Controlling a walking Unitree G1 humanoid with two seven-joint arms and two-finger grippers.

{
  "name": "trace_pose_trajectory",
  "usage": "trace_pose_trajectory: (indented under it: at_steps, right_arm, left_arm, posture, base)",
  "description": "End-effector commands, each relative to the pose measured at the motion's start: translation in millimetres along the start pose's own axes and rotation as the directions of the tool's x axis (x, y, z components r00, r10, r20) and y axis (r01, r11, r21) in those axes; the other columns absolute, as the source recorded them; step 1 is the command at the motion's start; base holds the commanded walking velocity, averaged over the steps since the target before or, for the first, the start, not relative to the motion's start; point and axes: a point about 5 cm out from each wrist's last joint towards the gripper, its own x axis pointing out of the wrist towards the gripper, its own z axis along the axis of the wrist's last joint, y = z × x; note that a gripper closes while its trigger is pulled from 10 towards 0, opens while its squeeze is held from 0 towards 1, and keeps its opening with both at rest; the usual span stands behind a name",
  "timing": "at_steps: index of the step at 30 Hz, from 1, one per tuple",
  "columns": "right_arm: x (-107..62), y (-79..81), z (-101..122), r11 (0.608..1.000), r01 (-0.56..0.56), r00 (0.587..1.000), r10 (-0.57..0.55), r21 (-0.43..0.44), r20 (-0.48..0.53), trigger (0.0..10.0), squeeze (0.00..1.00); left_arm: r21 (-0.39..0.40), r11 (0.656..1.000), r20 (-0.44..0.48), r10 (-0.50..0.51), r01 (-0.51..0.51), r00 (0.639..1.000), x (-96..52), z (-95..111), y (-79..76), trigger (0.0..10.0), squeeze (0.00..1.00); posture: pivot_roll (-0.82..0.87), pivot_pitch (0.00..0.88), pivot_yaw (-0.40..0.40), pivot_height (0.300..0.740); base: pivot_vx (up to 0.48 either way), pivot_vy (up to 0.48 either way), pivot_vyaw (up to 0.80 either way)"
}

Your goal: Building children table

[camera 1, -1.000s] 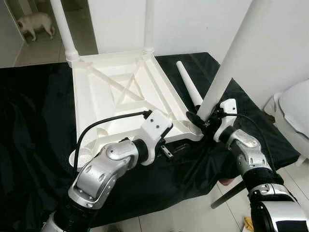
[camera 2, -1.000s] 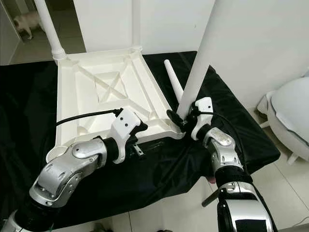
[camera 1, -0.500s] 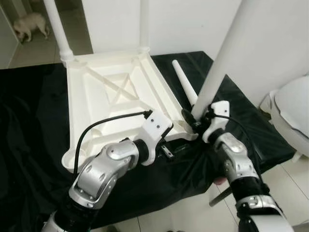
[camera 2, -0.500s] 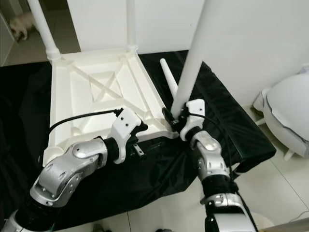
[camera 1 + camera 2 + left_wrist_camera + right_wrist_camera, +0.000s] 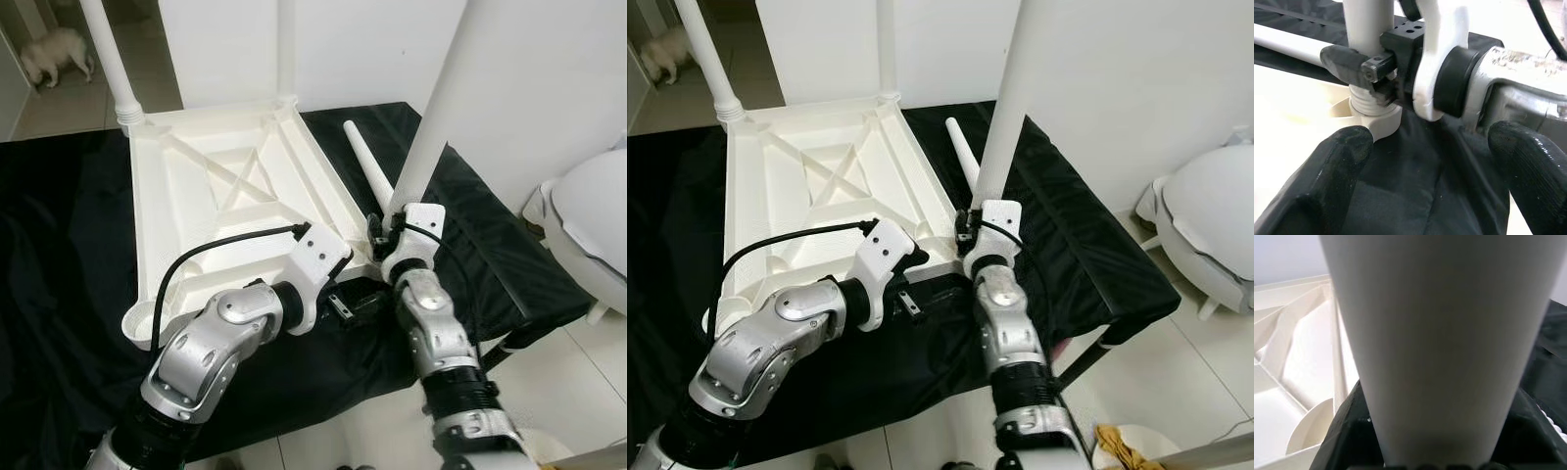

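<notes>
— White tabletop (image 5: 225, 196), where's it lying?

— Upside down on the black cloth (image 5: 59, 245) over my surface, two legs already standing at its far corners. My left gripper (image 5: 1425, 186) hovers by the near right corner, jaws spread.

— And the right gripper (image 5: 384, 238)?

— Pinching the upright leg (image 5: 436, 117) just above its corner socket; the thread looks partly seated, I think. A loose leg (image 5: 370, 168) lies beside it.

Right gripper (image 5: 377, 227), clamped on the near-corner table leg (image 5: 431, 132), swung in toward the left gripper (image 5: 345, 305), forearm now running almost straight up from below. Leg tilted less than before, standing closer to upright over the corner socket of the upturned tabletop (image 5: 196, 191).
</notes>
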Motion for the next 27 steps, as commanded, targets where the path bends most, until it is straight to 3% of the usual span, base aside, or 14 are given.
trace_pose_trajectory:
  at_steps: [1, 6, 7, 10, 11, 18, 19, 20, 27]
  right_arm:
    - [-2.3, 2.8, -1.4, 1.0, 0.007, 1.0, -0.006, 0.025, -0.022, 10.0, 0.0]
    - [-3.9, 2.0, -1.0, 1.0, 0.017, 0.999, -0.016, 0.025, -0.036, 10.0, 0.0]
    - [-3.5, -1.2, 0.3, 0.999, 0.022, 0.999, -0.022, 0.023, -0.03, 10.0, 0.54]
    - [-2.9, -4.4, 2.1, 0.999, 0.025, 0.999, -0.024, 0.023, -0.022, 10.0, 0.54]
    - [-2.7, -5.5, 3.4, 1.0, 0.008, 1.0, -0.007, 0.024, -0.013, 10.0, 1.0]
    - [-3.8, -13.1, 5.7, 0.998, -0.056, 0.998, 0.056, 0.013, 0.003, 10.0, 1.0]
    - [-4.7, -15.0, 6.5, 0.99, -0.139, 0.99, 0.139, -0.014, 0.002, 10.0, 1.0]
    - [-5.5, -17.3, 6.0, 0.982, -0.188, 0.982, 0.188, -0.033, -0.006, 10.0, 0.0]
    - [-7.9, -33.3, 3.8, 0.922, -0.367, 0.93, 0.366, -0.126, -0.034, 10.0, 0.0]
  left_arm:
    - [0.004, 1.0, -0.002, 0.001, -0.001, 1.0, 0.4, 1.2, -0.3, 10.0, 0.0]
    - [0.003, 1.0, -0.001, 0.005, -0.005, 1.0, 0.2, 1.1, 0.1, 10.0, 0.0]
    - [0.003, 1.0, 0.0, 0.004, -0.004, 1.0, 0.4, 1.1, 0.1, 10.0, 0.0]
    - [0.003, 1.0, 0.0, 0.003, -0.003, 1.0, 0.8, 1.2, 0.1, 10.0, 0.0]
    - [0.004, 1.0, 0.001, 0.002, -0.002, 1.0, 1.1, 1.4, 0.0, 10.0, 0.0]
    - [0.003, 1.0, 0.003, -0.001, 0.001, 1.0, 2.1, 2.0, -0.5, 10.0, 0.0]
    - [0.003, 1.0, 0.004, -0.002, 0.002, 1.0, 2.0, 2.0, -0.6, 10.0, 0.0]
    - [0.003, 1.0, 0.004, -0.002, 0.002, 1.0, 2.0, 1.9, -0.6, 10.0, 0.0]
    - [0.002, 1.0, 0.005, -0.004, 0.004, 1.0, 2.2, 1.7, -1.0, 10.0, 0.0]
  posture:
    - [-0.03, 0.097, -0.011, 0.74]
    - [-0.03, 0.096, -0.012, 0.74]
    - [-0.03, 0.095, -0.011, 0.74]
    - [-0.03, 0.094, -0.01, 0.74]
    - [-0.04, 0.095, -0.011, 0.74]
    - [-0.04, 0.096, -0.009, 0.74]
    - [-0.04, 0.097, -0.009, 0.74]
    - [-0.05, 0.097, -0.009, 0.74]
    - [-0.05, 0.096, -0.009, 0.74]
  base:
    - [0.0, 0.0, 0.0]
    - [0.0, 0.0, 0.0]
    - [0.0, 0.0, 0.0]
    - [0.0, 0.0, 0.0]
    - [0.0, 0.0, 0.0]
    - [0.0, 0.0, 0.0]
    - [0.0, 0.0, 0.0]
    - [0.0, 0.0, 0.0]
    - [0.0, 0.0, 0.0]
